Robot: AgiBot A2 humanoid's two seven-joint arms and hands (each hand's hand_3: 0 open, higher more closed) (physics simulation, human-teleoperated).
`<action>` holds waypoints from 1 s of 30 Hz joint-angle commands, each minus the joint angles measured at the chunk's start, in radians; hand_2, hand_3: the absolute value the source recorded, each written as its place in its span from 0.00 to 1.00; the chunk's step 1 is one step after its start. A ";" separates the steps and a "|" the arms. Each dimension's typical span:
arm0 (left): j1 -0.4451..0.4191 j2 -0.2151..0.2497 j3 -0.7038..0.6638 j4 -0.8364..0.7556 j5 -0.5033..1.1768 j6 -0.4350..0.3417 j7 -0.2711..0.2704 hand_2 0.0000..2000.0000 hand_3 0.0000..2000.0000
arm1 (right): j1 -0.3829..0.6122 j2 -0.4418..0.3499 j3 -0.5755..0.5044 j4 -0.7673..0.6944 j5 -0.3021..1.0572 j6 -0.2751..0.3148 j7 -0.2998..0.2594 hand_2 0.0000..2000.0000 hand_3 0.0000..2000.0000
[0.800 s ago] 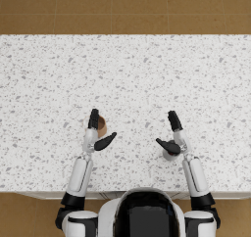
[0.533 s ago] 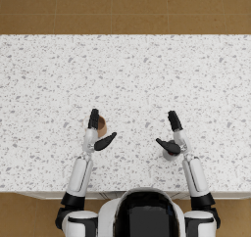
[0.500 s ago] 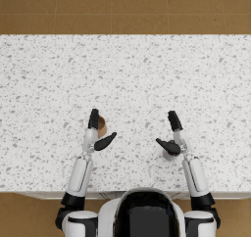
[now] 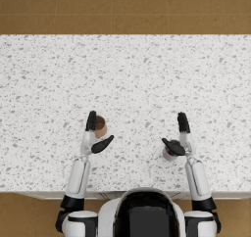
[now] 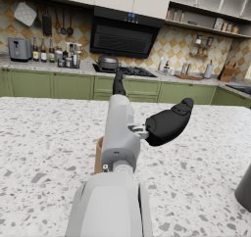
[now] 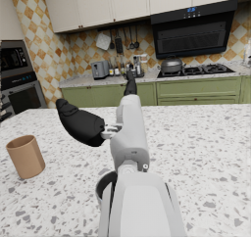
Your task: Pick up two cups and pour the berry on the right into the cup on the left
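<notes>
On the speckled white counter you've got two cups, two hands, nothing else on the surface. Brown cup sits left, upright, plain tan, open top, no label or writing. Grey cup sits right, upright, dark grey; something reddish shows inside at the rim in the head view, too small to say it's the berry. No print on it either.

Your left hand is spread wide, holding nothing: fingers stretched far along the brown cup's left side, thumb angled out to the right just near of the cup. Whether the fingers touch the cup wall, can't tell. In the left wrist view the brown cup peeks out behind the left hand.

Your right hand is also wide and empty: fingers pointing far, thumb jutting left over the grey cup's rim. Right wrist view shows the grey cup tucked under the right hand, brown cup well apart.
</notes>
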 commanded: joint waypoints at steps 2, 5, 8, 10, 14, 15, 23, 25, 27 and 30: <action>-0.052 -0.010 -0.078 -0.022 0.063 -0.002 -0.002 0.00 0.00 | -0.137 0.037 -0.079 0.108 0.063 -0.003 0.003 0.00 0.00; -0.105 -0.013 -0.115 -0.048 0.157 -0.004 -0.004 0.00 0.00 | -0.210 0.052 -0.082 0.146 0.157 -0.006 0.006 0.00 0.00; -0.137 -0.013 -0.118 -0.031 0.227 -0.005 -0.005 0.00 0.00 | -0.263 0.061 -0.083 0.171 0.243 -0.006 0.007 0.00 0.00; -0.144 -0.011 -0.097 0.004 0.247 -0.005 -0.005 0.00 0.00 | -0.298 0.069 -0.076 0.174 0.271 -0.007 0.007 0.00 0.00; -0.102 0.010 -0.068 0.070 0.263 -0.005 -0.005 0.00 0.00 | -0.349 0.078 -0.069 0.150 0.292 -0.007 0.007 0.00 0.00; -0.088 0.016 -0.063 0.099 0.264 -0.005 -0.005 0.00 0.00 | -0.353 0.078 -0.068 0.137 0.295 -0.007 0.007 0.00 0.00; -0.015 0.057 -0.020 0.252 0.268 -0.005 -0.005 0.00 0.00 | -0.331 0.054 -0.066 -0.022 0.300 -0.007 0.007 0.00 0.00; -0.018 0.060 -0.002 0.257 0.268 -0.002 -0.005 0.00 0.00 | -0.322 0.046 -0.051 -0.059 0.300 -0.007 0.007 0.00 0.00; -0.003 0.070 0.006 0.287 0.268 0.002 -0.005 0.00 0.00 | -0.308 0.037 -0.043 -0.083 0.300 -0.007 0.007 0.00 0.00; 0.020 0.082 0.001 0.329 0.268 0.008 -0.006 0.00 0.00 | -0.286 0.023 -0.021 -0.102 0.300 -0.007 0.007 0.00 0.00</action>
